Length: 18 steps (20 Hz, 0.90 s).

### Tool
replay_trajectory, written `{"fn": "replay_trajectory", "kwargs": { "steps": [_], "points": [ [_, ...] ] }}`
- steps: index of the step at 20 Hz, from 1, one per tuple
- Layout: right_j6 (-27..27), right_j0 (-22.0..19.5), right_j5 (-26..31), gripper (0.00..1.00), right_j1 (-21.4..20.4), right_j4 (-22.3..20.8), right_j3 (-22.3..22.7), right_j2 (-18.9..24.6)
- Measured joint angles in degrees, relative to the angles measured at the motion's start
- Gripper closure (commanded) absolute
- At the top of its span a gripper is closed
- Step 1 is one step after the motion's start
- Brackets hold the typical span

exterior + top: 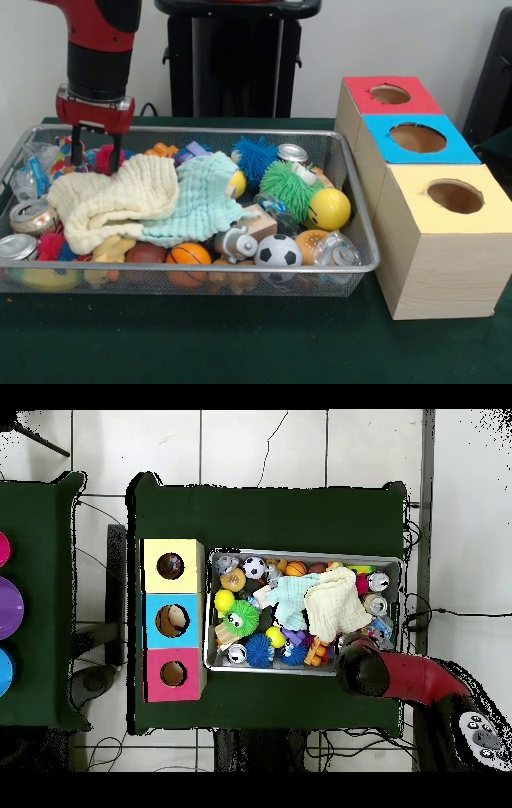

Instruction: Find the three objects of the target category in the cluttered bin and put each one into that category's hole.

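Note:
My gripper hangs at the bin's back left corner in the front view. Its fingers stand open on either side of a pink spiky ball, low among the toys. In the overhead view the arm's wrist hides the gripper. The wire bin holds a cream cloth and a mint cloth over much of the clutter. A soccer ball, a basketball, a yellow smiley ball, a green fuzzy toy, a blue spiky ball and cans show.
Three boxes with round holes stand in a row beside the bin: red, blue, yellow. From above they read yellow, blue, red, with a pale thing inside the blue hole. Green cloth covers the table.

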Motion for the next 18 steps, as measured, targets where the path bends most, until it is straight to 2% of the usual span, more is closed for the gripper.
{"fn": "replay_trajectory", "kwargs": {
  "steps": [18],
  "points": [
    [0.00, 0.00, -0.02, 0.00, 1.54, -2.03, -0.12, -0.58]
  ]
}}
